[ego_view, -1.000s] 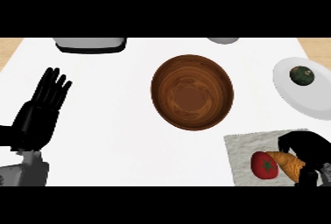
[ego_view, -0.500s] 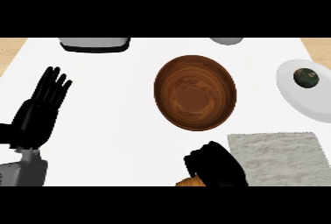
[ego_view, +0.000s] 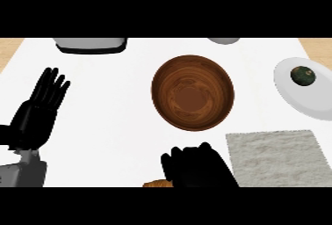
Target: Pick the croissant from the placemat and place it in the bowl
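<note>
The carrying step is under way: the right hand [ego_view: 196, 168] is hovering just below the wooden bowl [ego_view: 193, 92], left of the placemat [ego_view: 277, 157], with its fingers curled over the croissant [ego_view: 158, 184]. Only a golden-brown tip of the pastry is peeking out at the hand's lower left, well short of the bowl's near rim. Judging by this, the next move is calling for the hand to travel up over the bowl's hollow and then uncurl to let the pastry drop inside. The left hand [ego_view: 35, 115] is resting far left of the bowl, fingers straight and spread, holding nothing.
</note>
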Motion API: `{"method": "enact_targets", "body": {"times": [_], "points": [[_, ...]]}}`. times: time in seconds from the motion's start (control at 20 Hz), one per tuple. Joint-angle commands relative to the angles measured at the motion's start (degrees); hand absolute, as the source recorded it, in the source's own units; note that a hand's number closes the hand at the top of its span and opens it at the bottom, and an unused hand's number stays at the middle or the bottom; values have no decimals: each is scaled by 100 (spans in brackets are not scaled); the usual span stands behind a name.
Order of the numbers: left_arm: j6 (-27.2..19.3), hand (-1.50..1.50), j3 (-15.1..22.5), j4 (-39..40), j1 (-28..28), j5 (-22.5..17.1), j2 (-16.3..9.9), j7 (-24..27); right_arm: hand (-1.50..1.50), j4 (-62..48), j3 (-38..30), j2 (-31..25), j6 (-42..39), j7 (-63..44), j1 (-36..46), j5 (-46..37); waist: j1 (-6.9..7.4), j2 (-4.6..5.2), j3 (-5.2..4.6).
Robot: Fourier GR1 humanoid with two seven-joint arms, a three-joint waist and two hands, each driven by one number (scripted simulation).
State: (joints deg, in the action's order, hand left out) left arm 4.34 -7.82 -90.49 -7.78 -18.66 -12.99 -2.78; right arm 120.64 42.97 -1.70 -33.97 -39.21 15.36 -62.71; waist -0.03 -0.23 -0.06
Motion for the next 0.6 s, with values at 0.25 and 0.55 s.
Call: {"method": "enact_targets", "body": {"times": [0.25, 0.55], "points": [[-313, 0, 75, -382, -244, 62, 55, -555, 150, 460, -1430, 167, -634, -1082, 1420, 459, 37, 15, 4], [143, 0, -97, -477, 219, -43, -90, -159, 150, -220, -2390, 169, 45, -691, 1913, 594, 49, 22, 6]]}}
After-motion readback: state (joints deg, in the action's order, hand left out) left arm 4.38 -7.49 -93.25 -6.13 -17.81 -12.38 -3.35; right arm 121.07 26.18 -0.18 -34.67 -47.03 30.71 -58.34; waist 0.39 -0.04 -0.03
